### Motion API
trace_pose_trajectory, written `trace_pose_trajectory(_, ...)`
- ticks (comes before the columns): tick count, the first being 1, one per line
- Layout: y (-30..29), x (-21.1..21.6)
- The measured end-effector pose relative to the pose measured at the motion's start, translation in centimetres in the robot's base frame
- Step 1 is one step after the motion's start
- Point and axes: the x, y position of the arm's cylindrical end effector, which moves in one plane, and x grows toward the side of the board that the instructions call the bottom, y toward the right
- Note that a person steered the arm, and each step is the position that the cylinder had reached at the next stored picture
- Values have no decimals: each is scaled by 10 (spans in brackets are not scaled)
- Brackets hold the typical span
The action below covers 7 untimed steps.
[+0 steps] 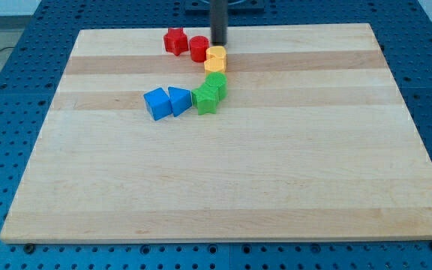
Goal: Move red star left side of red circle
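The red star (175, 40) lies near the view's top, just left of the red circle (199, 49) and touching or nearly touching it. My tip (219, 45) is at the end of the dark rod that comes down from the view's top. It stands just right of the red circle and just above the yellow block (216, 59).
Below the yellow block sit a green circle (215, 81) and a green star (206, 98). A blue triangle (178, 100) and a blue cube (157, 103) lie to their left. The wooden board (223, 187) rests on a blue table.
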Motion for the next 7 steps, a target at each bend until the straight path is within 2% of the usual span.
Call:
trace_pose_trajectory(1,-52,14)
trace_pose_trajectory(2,-50,6)
trace_pose_trajectory(3,-14,-19)
trace_pose_trajectory(4,-2,-55)
trace_pose_trajectory(5,-10,-57)
trace_pose_trajectory(7,-117,-2)
